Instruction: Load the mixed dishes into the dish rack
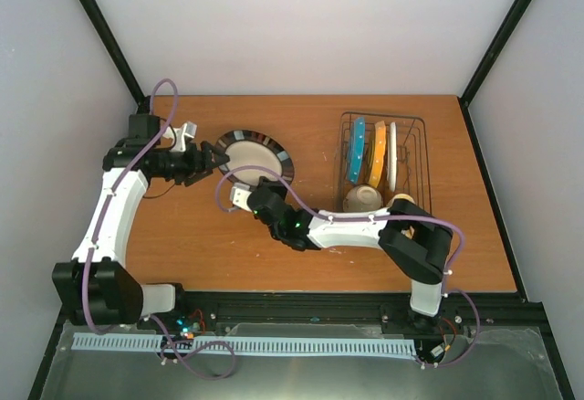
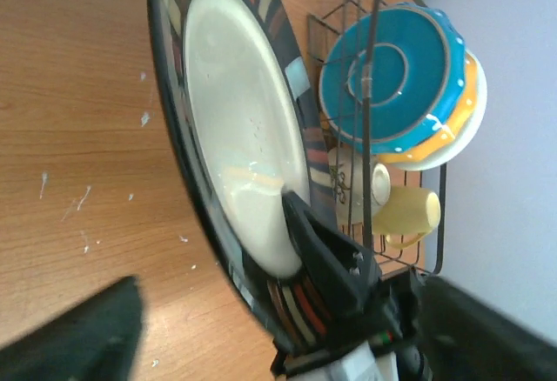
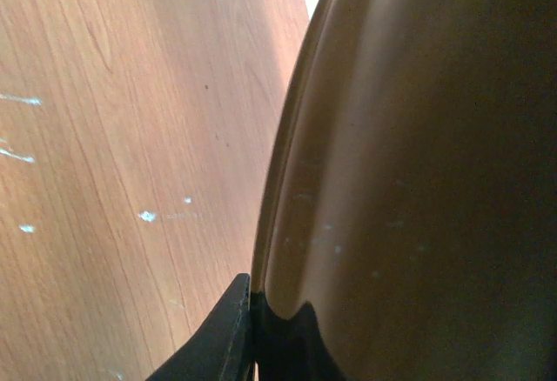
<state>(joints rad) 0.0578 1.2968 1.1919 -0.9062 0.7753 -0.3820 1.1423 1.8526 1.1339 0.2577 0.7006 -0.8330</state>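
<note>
Top external: the striped plate (image 1: pixel 255 155) is left of the dish rack (image 1: pixel 415 135). My right gripper (image 1: pixel 257 181) pinches its near rim; my left gripper (image 1: pixel 220 159) gapes empty beside it. Next, I judge: carry it to the rack, stand it upright, find a free slot.

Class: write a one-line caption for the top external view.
Right gripper holds the striped plate; the dish rack holds the other dishes.

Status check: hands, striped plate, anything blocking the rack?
Right hand shut on striped plate rim, plate raised. Left hand open beside it. Rack holds three plates, bowl, mug; nothing seen blocking.
</note>
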